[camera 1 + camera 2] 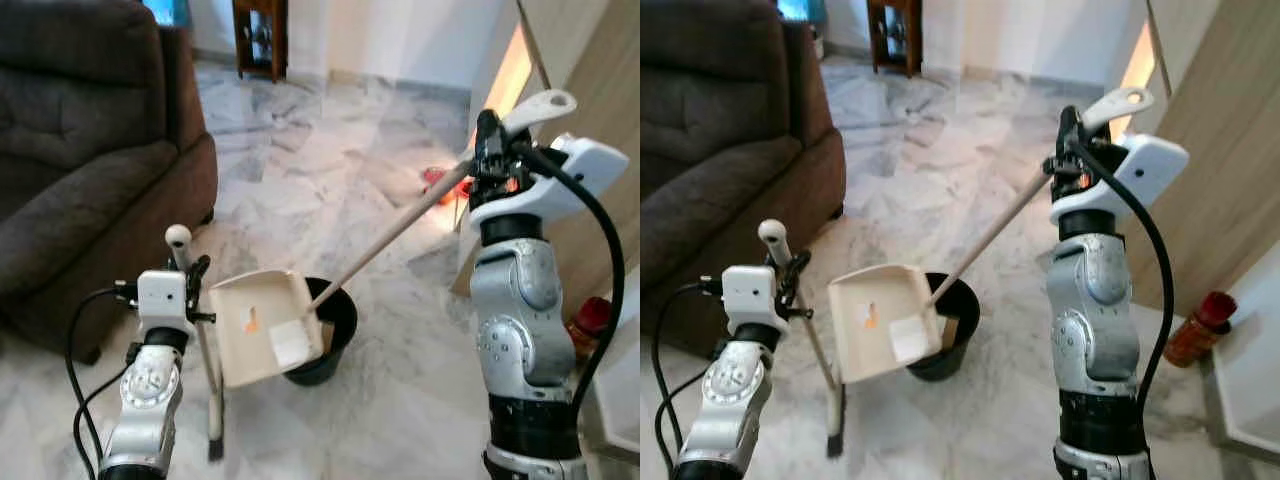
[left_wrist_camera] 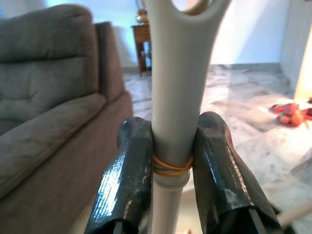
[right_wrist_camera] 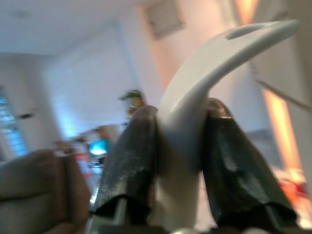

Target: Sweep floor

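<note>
My left gripper point(image 1: 196, 274) is shut on the thin pole of a broom point(image 1: 205, 350). The broom stands nearly upright, its round knob point(image 1: 178, 236) on top and its dark head point(image 1: 215, 446) on the marble floor. In the left wrist view the fingers point(image 2: 127, 165) clamp the grey handle point(image 2: 171, 97). My right gripper point(image 1: 488, 145), raised at the right, is shut on the white hooked end point(image 1: 540, 104) of a long-handled dustpan. Its cream pan point(image 1: 265, 327) is tilted over a black bin point(image 1: 330, 345) between my arms.
A dark brown sofa point(image 1: 80, 150) fills the left side. A wooden panel point(image 1: 600, 90) stands at the right, with a red bottle point(image 1: 1200, 328) at its foot. Red items point(image 1: 436, 180) lie on the floor beyond the bin. A wooden cabinet point(image 1: 262, 35) stands far back.
</note>
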`<state>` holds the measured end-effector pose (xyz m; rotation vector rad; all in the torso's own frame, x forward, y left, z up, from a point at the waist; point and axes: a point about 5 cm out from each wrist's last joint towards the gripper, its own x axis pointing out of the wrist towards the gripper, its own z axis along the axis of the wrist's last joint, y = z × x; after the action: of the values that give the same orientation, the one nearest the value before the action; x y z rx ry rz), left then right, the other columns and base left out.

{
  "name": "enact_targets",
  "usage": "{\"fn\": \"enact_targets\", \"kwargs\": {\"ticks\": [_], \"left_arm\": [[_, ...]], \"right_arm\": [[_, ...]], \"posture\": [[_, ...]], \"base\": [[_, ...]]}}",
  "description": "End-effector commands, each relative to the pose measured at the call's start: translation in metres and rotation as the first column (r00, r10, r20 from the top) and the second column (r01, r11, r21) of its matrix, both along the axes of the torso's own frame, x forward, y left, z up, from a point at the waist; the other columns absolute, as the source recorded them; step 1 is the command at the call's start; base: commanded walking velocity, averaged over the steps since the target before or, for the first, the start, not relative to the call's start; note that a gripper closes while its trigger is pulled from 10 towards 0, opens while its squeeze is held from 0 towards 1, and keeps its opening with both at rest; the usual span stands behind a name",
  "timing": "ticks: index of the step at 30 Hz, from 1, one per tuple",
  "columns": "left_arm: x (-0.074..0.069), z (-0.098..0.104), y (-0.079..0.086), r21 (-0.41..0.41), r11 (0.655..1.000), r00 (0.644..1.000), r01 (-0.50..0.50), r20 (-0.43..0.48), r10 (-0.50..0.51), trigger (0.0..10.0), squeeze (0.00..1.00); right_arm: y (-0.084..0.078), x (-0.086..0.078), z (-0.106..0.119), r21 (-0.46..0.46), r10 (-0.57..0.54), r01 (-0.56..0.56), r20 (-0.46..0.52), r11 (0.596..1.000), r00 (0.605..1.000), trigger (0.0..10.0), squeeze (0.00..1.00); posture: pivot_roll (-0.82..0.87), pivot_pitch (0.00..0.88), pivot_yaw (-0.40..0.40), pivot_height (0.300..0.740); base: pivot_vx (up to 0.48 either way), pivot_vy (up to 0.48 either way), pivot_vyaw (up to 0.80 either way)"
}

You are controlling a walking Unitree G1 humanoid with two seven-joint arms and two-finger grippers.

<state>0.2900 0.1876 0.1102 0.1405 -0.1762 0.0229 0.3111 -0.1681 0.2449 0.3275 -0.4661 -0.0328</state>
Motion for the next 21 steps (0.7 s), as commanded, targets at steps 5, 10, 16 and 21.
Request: {"fn": "enact_targets", "kwargs": {"ticks": [5,10,16,21], "left_arm": [[0.0027,0.0103,0.0029,0.006,1.000,0.999,-0.004,0.045,0.004,10.0,0.00],[0.0017,0.0089,0.0021,0.002,1.000,0.999,-0.004,0.040,0.004,10.0,0.00],[0.0012,0.0080,0.0014,0.001,1.000,0.999,-0.002,0.036,0.002,10.0,0.00],[0.0014,0.0085,0.0018,0.002,1.000,0.999,-0.003,0.038,0.003,10.0,0.00]], "right_arm": [[0.0061,-0.0036,0.0225,-0.011,0.021,-0.020,0.098,1.000,0.995,10.0,0.00],[0.0083,-0.0035,0.0221,-0.019,0.033,-0.031,0.095,0.999,0.995,10.0,0.00],[0.0113,-0.0046,0.0223,-0.052,0.052,-0.048,0.100,0.998,0.994,10.0,0.00],[0.0128,-0.0046,0.0220,-0.048,0.061,-0.056,0.098,0.997,0.993,10.0,0.00]], "posture": [[0.05,0.000,-0.025,0.740],[0.05,0.000,-0.028,0.740],[0.05,0.000,-0.027,0.740],[0.05,0.000,-0.027,0.740]], "base": [[0.297,0.000,0.00],[0.297,0.000,0.00],[0.295,0.000,0.38],[0.298,0.000,0.40]]}}
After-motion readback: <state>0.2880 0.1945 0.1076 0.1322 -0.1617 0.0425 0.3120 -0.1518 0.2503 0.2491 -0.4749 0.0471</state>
